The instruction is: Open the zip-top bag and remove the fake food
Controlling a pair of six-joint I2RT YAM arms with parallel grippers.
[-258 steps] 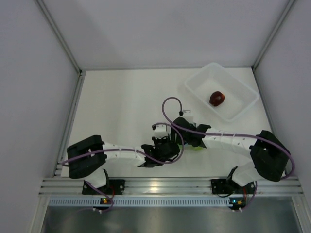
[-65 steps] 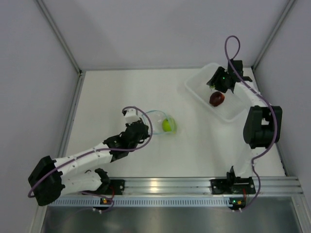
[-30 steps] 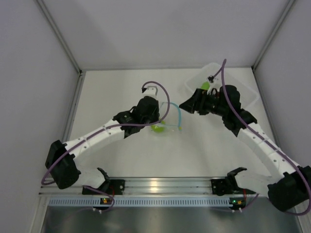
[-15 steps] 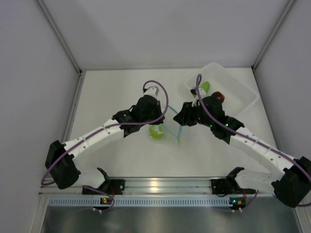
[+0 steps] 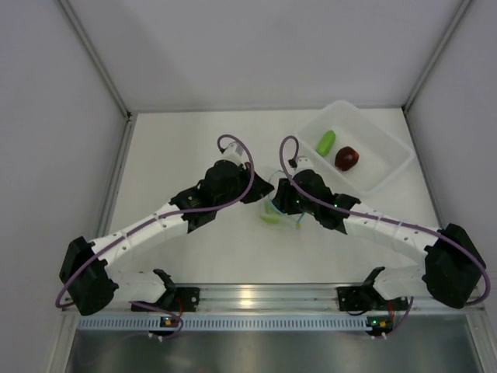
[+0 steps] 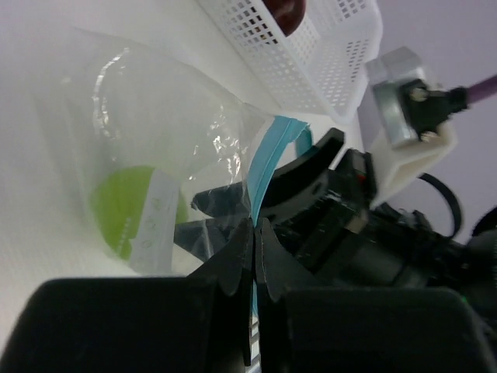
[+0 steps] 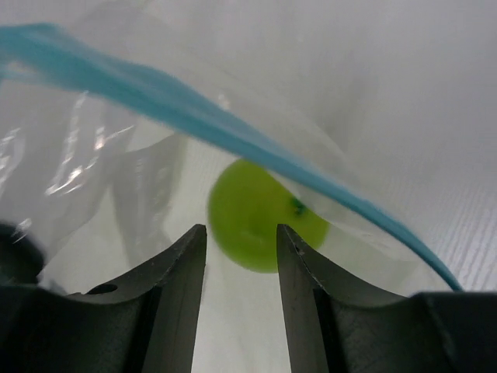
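The clear zip-top bag (image 5: pixel 276 208) lies mid-table with its teal zipper strip (image 6: pixel 268 159) lifted. My left gripper (image 6: pixel 254 231) is shut on that strip and holds the mouth open; from above it (image 5: pixel 259 192) sits at the bag's left edge. The yellow-green apple (image 7: pixel 256 214) is inside the bag. My right gripper (image 7: pixel 241 237) is open in the bag's mouth, under the strip (image 7: pixel 194 116), fingertips just short of the apple. From above it (image 5: pixel 283 203) meets the bag from the right. The elongated green fruit (image 5: pixel 326 141) and the dark red fruit (image 5: pixel 346 158) lie in the tray.
The white perforated tray (image 5: pixel 384 144) stands at the back right; its wall also shows in the left wrist view (image 6: pixel 311 54). Metal frame posts and grey walls close in the table's left, right and back sides. Both arms cross the table's near half.
My right gripper has come from the tray down and left into the bag's mouth. My left gripper has kept hold of the zipper strip and lifted it.
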